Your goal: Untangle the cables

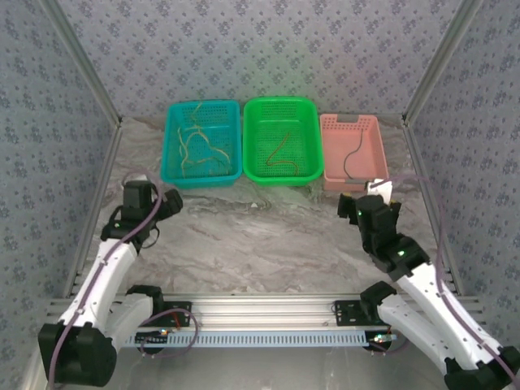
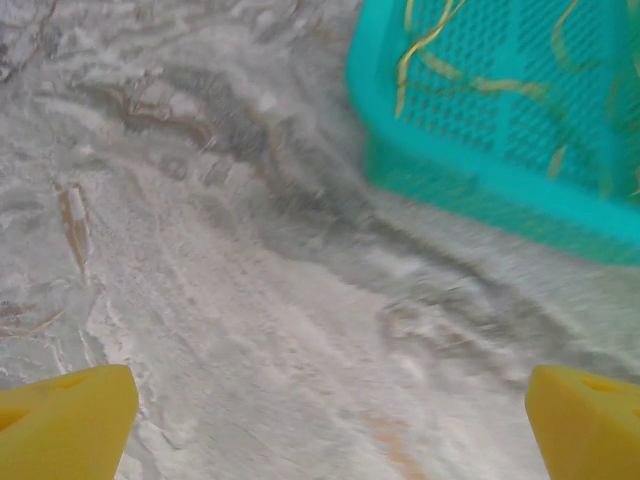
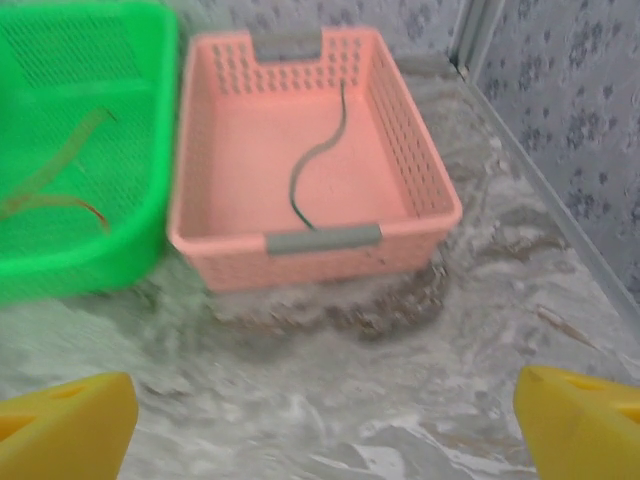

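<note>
I find right gripper (image 3: 325, 425) spread, empty; bare table (image 3: 480, 300) ahead to pink basket (image 3: 410, 130) rim, black cable (image 3: 296, 185) inside. My left gripper (image 2: 330, 425) spread too; teal basket (image 2: 480, 190) edge ahead-right, yellow cables (image 2: 490, 85) apparently inside.

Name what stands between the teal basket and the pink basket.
The green basket, with a red-brown cable inside, stands between the teal basket and pink basket, seen in the top external view.

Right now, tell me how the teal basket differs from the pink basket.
The teal basket holds several yellow cables; the pink basket holds one black cable. The teal basket stands left of the green basket, the pink basket right. Both are perforated plastic.
</note>
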Controlling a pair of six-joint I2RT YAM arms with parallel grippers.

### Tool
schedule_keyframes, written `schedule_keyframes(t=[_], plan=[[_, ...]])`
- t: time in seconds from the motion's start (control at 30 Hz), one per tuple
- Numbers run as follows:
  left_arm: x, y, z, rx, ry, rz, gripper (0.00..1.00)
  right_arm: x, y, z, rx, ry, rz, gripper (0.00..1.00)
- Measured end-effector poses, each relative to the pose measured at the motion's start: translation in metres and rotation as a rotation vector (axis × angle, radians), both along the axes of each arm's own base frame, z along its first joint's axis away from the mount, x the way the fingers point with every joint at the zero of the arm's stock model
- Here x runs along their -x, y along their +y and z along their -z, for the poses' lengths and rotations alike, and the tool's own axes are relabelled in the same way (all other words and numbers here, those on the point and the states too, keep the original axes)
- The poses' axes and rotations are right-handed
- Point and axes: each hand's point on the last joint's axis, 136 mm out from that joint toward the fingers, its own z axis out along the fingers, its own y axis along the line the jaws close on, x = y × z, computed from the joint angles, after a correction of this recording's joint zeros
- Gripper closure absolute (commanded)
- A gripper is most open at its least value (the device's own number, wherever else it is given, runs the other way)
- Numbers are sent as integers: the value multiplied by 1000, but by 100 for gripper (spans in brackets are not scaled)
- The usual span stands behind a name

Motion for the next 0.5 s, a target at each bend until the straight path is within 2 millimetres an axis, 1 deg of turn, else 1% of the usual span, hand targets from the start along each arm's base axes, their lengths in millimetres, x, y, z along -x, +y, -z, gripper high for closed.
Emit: schedule_keyframes(t=[0.03,0.07,0.13,0.23,0.33,0.4,0.43,0.5], plan=[[0,3,11,-49,4,17,1,-3,-2,17,40,2,-8,1],[-2,5,17,-88,-1,33,1,-4,-5,32,77,5,-13,1],[-14,8,26,-169,-34,66,1,-8,-16,57,134,17,3,1],[-32,12,35,-245,-74,95,1,-15,-36,75,167,26,61,1],[-49,18,45,-286,-98,104,1,-27,-55,85,143,9,124,1],[-57,24,52,-296,-121,95,1,-33,-68,97,122,16,157,1],[-60,27,55,-303,-124,96,1,-36,-72,104,113,26,165,1],[-67,31,56,-311,-143,94,1,-43,-76,110,93,26,165,1]])
